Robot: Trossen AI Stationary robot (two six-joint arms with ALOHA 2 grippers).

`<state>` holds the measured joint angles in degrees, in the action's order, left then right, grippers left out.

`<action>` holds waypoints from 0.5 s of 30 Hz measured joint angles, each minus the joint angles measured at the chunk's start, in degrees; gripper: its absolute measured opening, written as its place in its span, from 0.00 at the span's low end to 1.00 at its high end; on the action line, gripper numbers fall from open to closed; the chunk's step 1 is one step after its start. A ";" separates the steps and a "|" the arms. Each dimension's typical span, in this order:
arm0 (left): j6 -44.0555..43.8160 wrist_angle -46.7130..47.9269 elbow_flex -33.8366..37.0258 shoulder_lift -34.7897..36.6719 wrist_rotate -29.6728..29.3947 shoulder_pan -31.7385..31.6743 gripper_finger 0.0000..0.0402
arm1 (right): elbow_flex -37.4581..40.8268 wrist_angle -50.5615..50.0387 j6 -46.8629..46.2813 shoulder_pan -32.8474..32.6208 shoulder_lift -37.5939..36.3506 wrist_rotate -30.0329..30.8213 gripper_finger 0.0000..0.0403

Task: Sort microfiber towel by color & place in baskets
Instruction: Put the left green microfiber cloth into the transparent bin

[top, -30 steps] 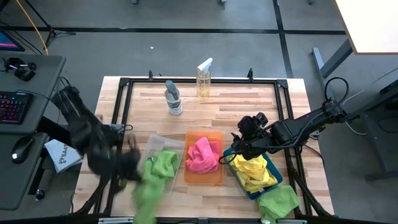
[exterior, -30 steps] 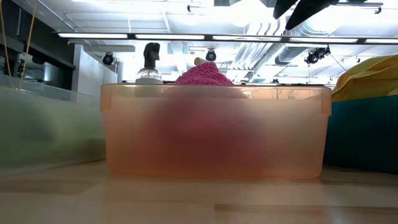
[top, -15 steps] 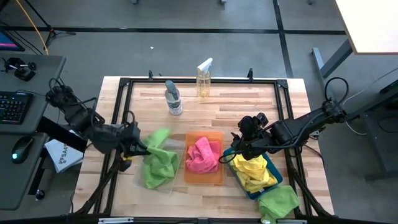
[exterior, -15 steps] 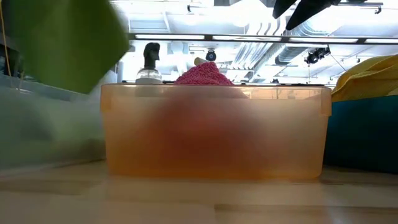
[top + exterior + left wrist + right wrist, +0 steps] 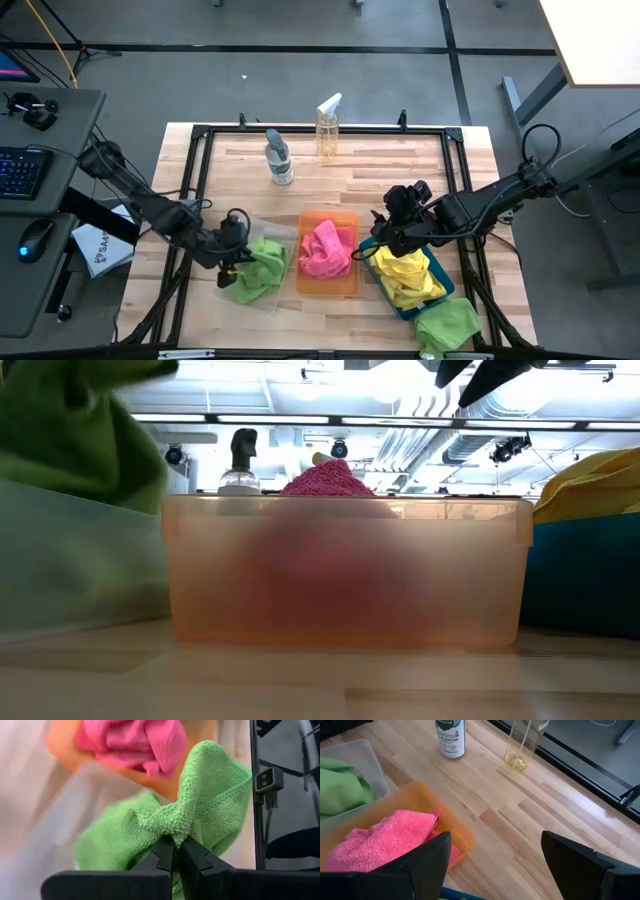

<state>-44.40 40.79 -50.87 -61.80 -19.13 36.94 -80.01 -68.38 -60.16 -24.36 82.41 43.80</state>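
My left gripper (image 5: 233, 262) is shut on a lime green towel (image 5: 262, 266) over the clear basket (image 5: 250, 232), which holds more green cloth (image 5: 107, 842). In the low view the green towel (image 5: 80, 435) shows above the clear basket's wall (image 5: 70, 565). A pink towel (image 5: 327, 250) lies in the orange basket (image 5: 342, 216). Yellow towels (image 5: 408, 276) fill the teal basket (image 5: 444, 290). Another green towel (image 5: 447, 322) lies at the table's near right corner. My right gripper (image 5: 385, 236) waits open between the orange and teal baskets. My left gripper pinches a bunched fold (image 5: 175, 831) of the green towel between its two shut fingers (image 5: 162, 855). It comes slanting down from the table's left. The rest of the towel spreads ahead of the fingers over the clear basket; whether it rests on the cloth beneath, I cannot tell.
Two spray bottles (image 5: 280, 158) (image 5: 328, 125) stand at the table's far side. Bare wood lies between them and the baskets. A black frame (image 5: 200, 150) runs around the table top. A desk with a keyboard (image 5: 22, 172) stands off the table's left.
My left gripper has swung from the table's near left edge, up and toward the right, then down over the clear basket, staying shut on the green towel. The towel, first hanging near the table's near edge, was lifted clear and now sits bunched over the clear basket.
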 joint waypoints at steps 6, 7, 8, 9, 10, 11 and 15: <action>-5.49 -13.14 11.92 -2.15 8.67 -1.76 0.00 | 0.00 0.00 -0.04 0.00 0.00 0.34 0.76; -7.27 -13.28 13.19 -2.65 8.74 -1.89 0.00 | 0.00 0.00 -0.33 0.00 0.00 0.35 0.76; -8.88 -13.37 14.34 -3.22 8.65 -2.11 0.00 | 0.00 0.00 -0.57 0.00 0.00 0.36 0.76; -10.09 -13.43 15.16 -3.67 8.44 -2.41 0.00 | 0.00 0.02 -0.87 0.00 0.00 0.37 0.76; -10.85 -13.51 15.68 -4.09 8.16 -2.71 0.00 | 0.00 0.02 -0.87 0.00 0.00 0.37 0.76; -11.17 -13.50 15.73 -4.62 7.92 -3.07 0.00 | 0.00 0.02 -0.89 0.00 0.00 0.37 0.76; -6.29 -13.61 14.50 -6.16 9.61 -5.41 0.07 | 0.00 0.44 -1.44 0.01 0.00 -1.82 0.76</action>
<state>-50.69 27.18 -36.37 -67.97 -9.52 31.53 -80.01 -67.94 -61.60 -24.35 82.41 41.97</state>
